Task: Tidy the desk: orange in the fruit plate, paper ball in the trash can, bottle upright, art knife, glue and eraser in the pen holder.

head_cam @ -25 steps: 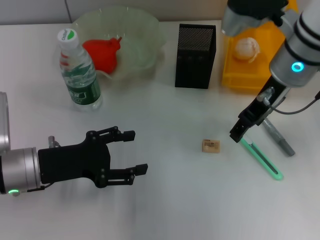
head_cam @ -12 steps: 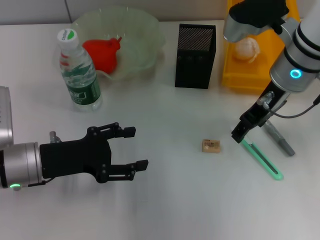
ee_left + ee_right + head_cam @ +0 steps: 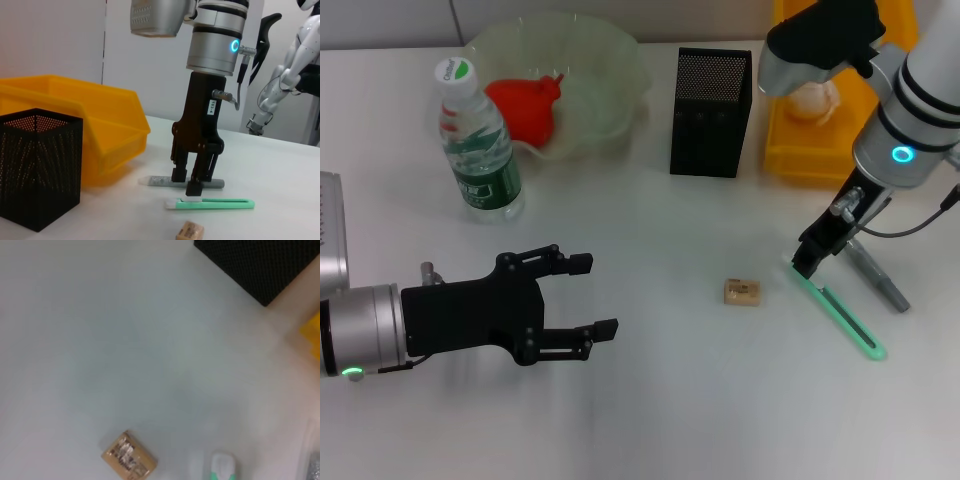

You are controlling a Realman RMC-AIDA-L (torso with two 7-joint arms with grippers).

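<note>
Desk (image 3: 650,400) carried same layout throughout. Right tool (image 3: 192,185) had shifted only slightly over art knife's far end; fingers sat slightly apart, straddling tip of green art knife (image 3: 837,314), not clamped. Knife itself hadn't budged, flat beside grey glue (image 3: 876,275). Judgement: grasp imminent, knife bound for pen holder (image 3: 711,98). Left tool (image 3: 575,310) idle, fingers spread. Eraser (image 3: 742,291) untouched.
</note>
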